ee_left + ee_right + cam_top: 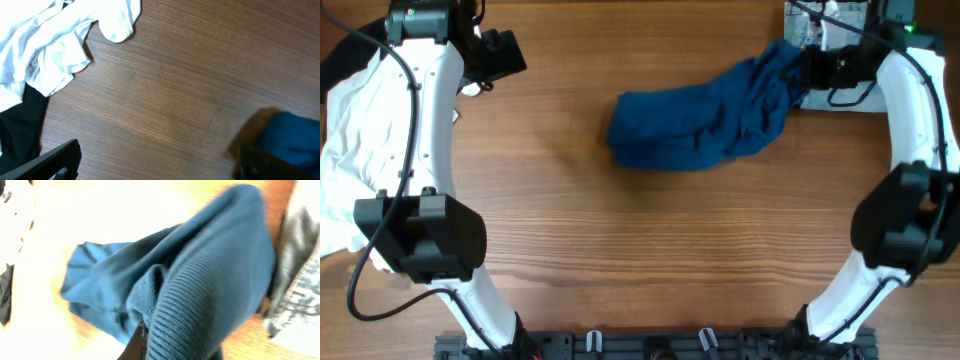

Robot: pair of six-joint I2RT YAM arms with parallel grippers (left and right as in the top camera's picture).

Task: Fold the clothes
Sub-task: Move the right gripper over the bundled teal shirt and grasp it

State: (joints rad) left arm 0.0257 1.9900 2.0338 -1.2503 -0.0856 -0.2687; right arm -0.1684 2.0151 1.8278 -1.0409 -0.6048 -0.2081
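Note:
The dark-blue shirt (705, 112) lies crumpled at the middle back of the table. Its right end is lifted into my right gripper (807, 72), which is shut on its ribbed hem (200, 310). A white garment (355, 140) lies at the left edge, also in the left wrist view (50, 45), with a black piece (17, 130) beside it. My left gripper (157, 162) is open and empty above bare wood, near the back left (500, 55). A corner of the blue shirt (295, 135) shows by its right finger.
A grey and white patterned garment (830, 30) lies at the back right under the right arm, also in the right wrist view (300, 280). The table's wood (650, 240) fills the front half. A black rail (650, 345) runs along the front edge.

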